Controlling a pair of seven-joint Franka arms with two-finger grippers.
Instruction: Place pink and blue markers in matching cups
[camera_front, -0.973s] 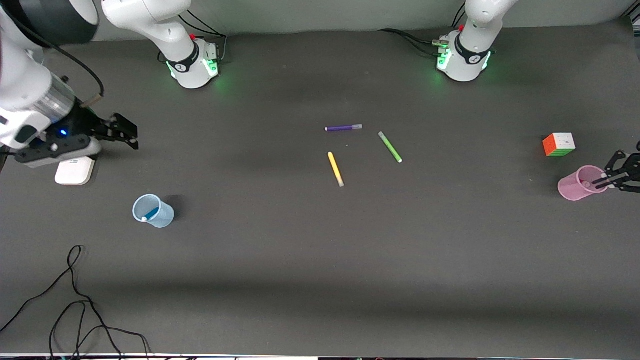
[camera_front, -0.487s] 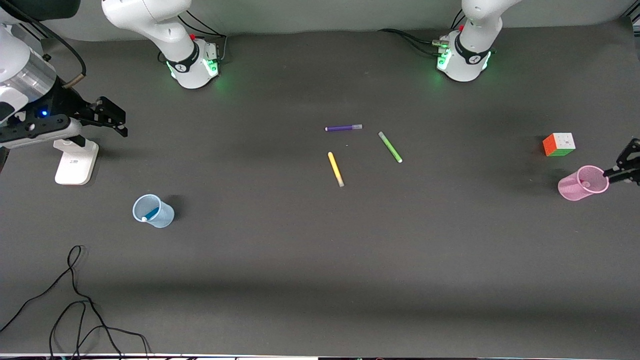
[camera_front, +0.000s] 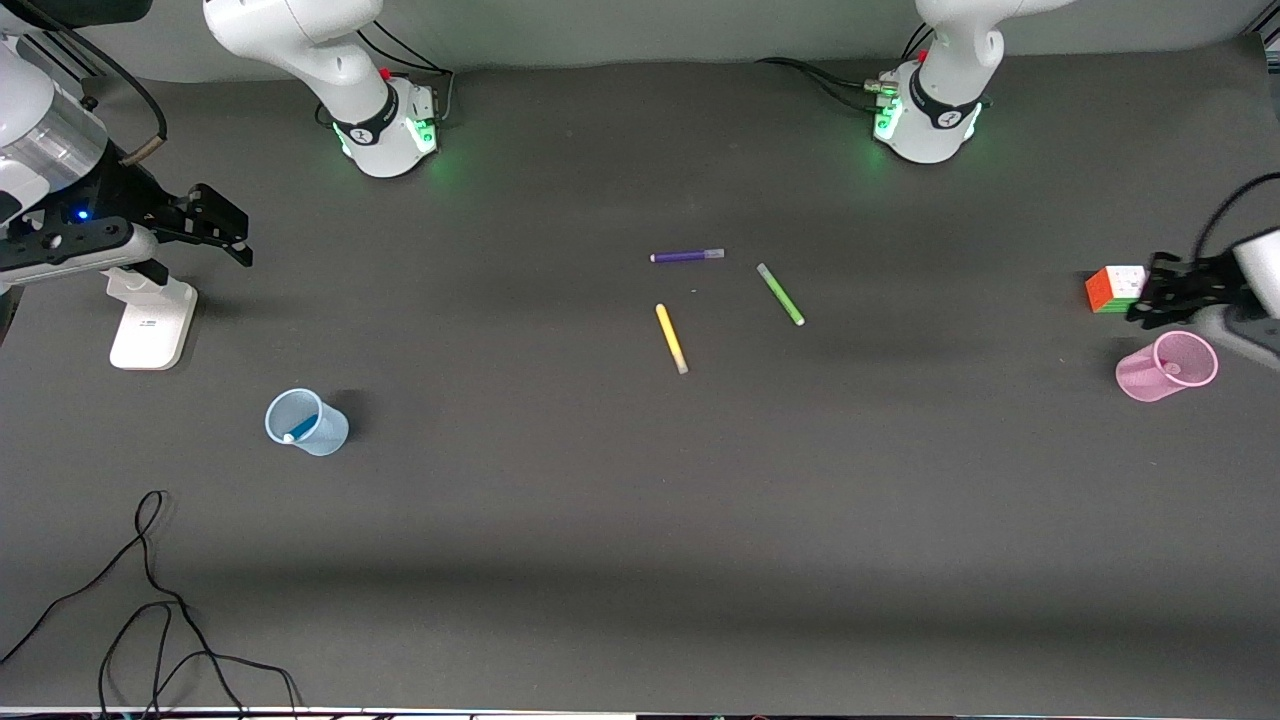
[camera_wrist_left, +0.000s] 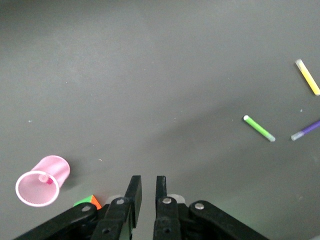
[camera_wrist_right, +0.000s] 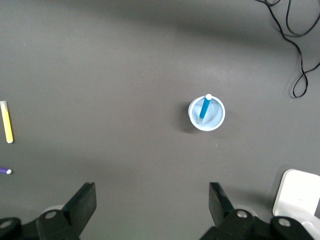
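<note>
Blue marker in blue cup, pink marker in pink cup: light, stiff; grip mid-barrel. Left gripper narrow, empty; right gripper wide, empty.

Table dark grey. Pale blue cup holding bright blue marker; pink cup translucent. Loose pens purple, yellow, green. Cube orange, green, white. Stand white; cable black.

One marker stands in each cup; three pens lie mid-table between them
</note>
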